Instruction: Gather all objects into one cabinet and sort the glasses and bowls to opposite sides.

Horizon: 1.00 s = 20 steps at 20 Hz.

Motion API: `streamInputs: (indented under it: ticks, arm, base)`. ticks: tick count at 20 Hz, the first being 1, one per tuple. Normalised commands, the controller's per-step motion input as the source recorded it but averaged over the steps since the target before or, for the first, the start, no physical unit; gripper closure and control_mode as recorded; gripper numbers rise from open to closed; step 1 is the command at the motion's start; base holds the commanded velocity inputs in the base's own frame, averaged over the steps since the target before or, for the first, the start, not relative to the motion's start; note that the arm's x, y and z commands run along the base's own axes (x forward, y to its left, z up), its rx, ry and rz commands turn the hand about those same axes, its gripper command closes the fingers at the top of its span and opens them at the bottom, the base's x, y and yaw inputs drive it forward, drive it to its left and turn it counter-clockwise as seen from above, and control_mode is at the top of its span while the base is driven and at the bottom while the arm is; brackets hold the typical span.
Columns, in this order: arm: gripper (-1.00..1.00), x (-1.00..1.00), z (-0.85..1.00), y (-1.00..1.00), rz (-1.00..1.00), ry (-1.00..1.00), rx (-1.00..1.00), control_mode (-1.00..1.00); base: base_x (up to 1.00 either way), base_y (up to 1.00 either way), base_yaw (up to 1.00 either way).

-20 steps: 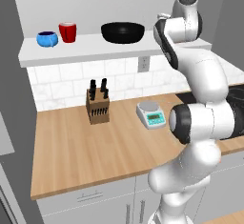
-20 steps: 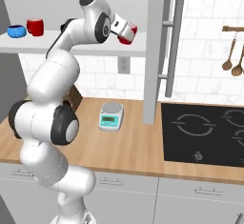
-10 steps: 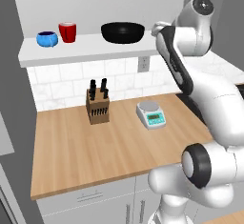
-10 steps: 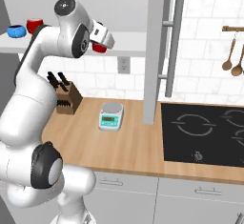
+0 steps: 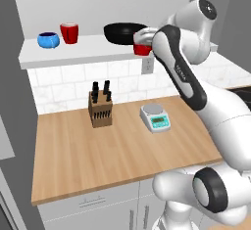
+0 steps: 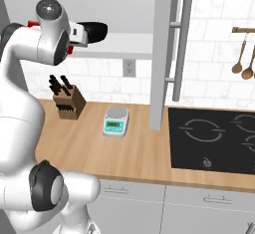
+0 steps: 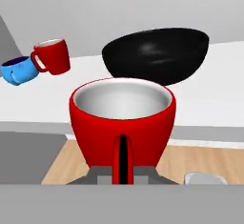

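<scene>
A white robot arm reaches up from in front of a wooden counter (image 5: 98, 155) toward an open wall cabinet with a pale grey shelf board (image 5: 88, 50). Its pincer (image 7: 123, 170) is closed on a red cup (image 7: 122, 123), gripping it by the handle, which faces the hand camera. The cup is upright, mouth up, showing a pale inside. In the left base view this held cup (image 5: 142, 45) hangs at the shelf's front edge, just in front of the black bowl (image 5: 125, 32); whether it touches the shelf cannot be told.

The wide black bowl (image 7: 157, 56) sits on the shelf, open side up, toward the right of the board. Well apart from it, near the shelf's left end, a second red cup (image 5: 69, 33) stands upright, its handle pointing toward the small blue bowl (image 5: 48, 40) just beside it on the left. From the hand view the two appear to overlap, cup (image 7: 52, 57) and blue bowl (image 7: 19, 69).

On the counter below stand a wooden knife block (image 5: 100, 109) and a white scale (image 5: 155, 117), apart from each other.
</scene>
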Motion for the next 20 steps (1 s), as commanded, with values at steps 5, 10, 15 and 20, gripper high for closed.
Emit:
streamInputs:
  ticks: [5,10,15,20]
  arm:
    - [1.0,0.02,0.09,1.0,0.41,0.0,-0.09,-1.0]
    - [1.0,0.12,0.01,1.0,0.35,-0.02,-0.12,-1.0]
    - [1.0,0.35,0.0,0.99,0.15,-0.13,-0.1,-1.0]
    - [1.0,0.62,-0.07,0.76,0.0,-0.07,0.0,-1.0]
  base:
    - [0.0,0.0,0.0]
    - [0.0,0.0,0.0]
    - [0.0,0.0,0.0]
    - [0.0,0.0,0.0]
